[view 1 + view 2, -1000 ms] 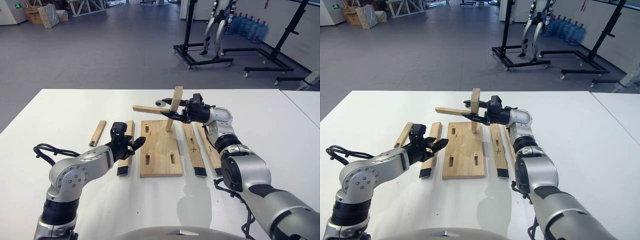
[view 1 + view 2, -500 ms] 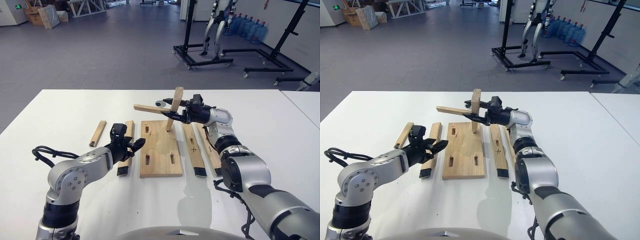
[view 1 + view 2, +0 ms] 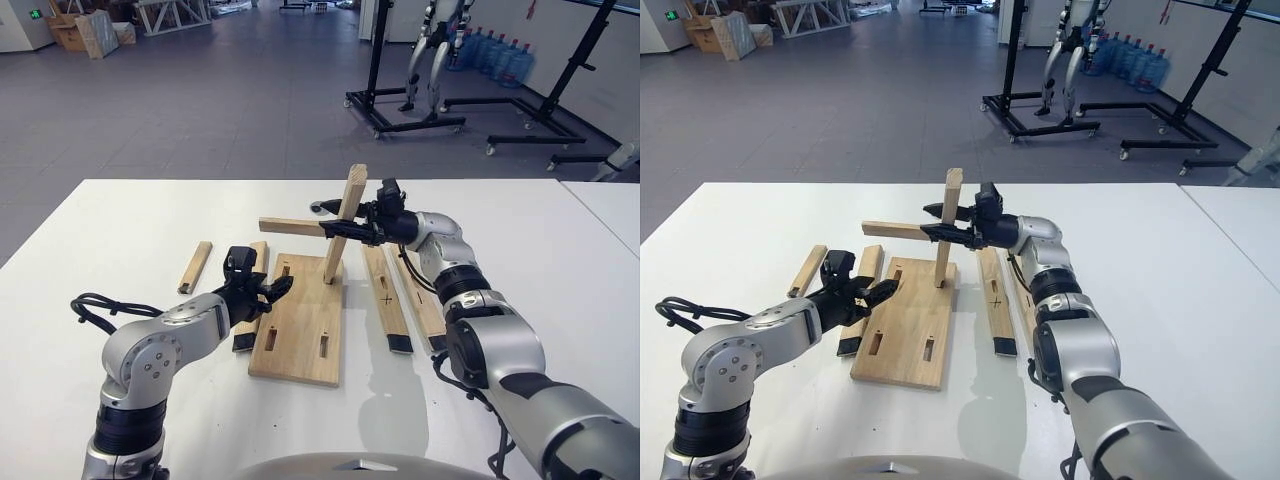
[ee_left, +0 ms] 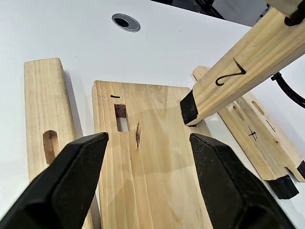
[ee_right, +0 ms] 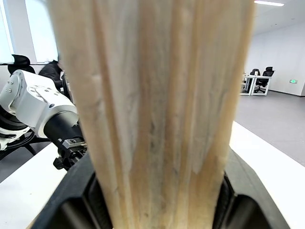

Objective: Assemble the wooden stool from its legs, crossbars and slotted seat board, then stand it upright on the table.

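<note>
Two hands: left hand (image 3: 271,291) spread at the edge of the seat board (image 3: 300,338), right hand (image 3: 346,232) clamped on the leg (image 3: 334,258).

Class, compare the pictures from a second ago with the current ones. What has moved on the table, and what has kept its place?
The seat board has slid toward the robot and turned, its near end swinging to the robot's left, so it now lies skewed. The right gripper still holds the leg with its crossbar, the foot on the board's far end. The left gripper stays open at the board's left edge. The loose legs have not moved.
</note>
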You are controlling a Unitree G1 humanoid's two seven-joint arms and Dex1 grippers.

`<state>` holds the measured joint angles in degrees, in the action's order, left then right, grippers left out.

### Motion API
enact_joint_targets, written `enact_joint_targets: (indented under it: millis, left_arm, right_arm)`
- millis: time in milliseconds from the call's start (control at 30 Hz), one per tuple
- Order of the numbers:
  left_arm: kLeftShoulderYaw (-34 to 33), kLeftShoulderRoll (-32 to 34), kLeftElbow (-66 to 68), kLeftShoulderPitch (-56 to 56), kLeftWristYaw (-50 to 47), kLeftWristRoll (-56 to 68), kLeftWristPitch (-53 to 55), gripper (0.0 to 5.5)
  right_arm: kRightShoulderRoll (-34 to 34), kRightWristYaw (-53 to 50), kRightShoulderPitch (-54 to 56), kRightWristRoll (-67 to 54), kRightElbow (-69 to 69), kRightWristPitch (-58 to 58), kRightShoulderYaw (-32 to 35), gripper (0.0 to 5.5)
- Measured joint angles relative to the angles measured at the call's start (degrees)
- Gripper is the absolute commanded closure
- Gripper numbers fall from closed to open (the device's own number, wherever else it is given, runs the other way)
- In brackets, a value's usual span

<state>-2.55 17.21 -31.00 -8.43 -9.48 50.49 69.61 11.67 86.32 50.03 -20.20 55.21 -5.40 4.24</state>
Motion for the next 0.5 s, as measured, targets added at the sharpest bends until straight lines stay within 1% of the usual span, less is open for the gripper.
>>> enact_joint_targets:
  millis: [100, 300, 367, 500]
  left_arm:
    - [-0.1, -0.2, 0.0, -0.1, 0.3, -0.9, 0.4, 2.37]
    - [-1.0, -0.7, -0.2, -0.3, 0.7, -1.9, 1.4, 2.37]
    - [-1.5, -0.8, -0.2, -0.3, 0.9, -2.1, 1.5, 2.37]
    - [-1.8, -1.3, -0.2, -0.4, 1.8, -3.3, 1.5, 2.37]
  right_arm:
    - [0.8, -2.7, -1.3, -0.1, -4.5, 3.8, 0.0, 3.45]
    - [2.4, -14.6, -5.5, -4.4, -24.0, 18.7, 2.3, 3.45]
    - [2.6, -17.0, -6.3, -6.0, -29.0, 22.5, 2.6, 3.45]
    - [1.9, -18.4, -11.4, -6.1, -30.5, 23.6, 0.6, 3.45]
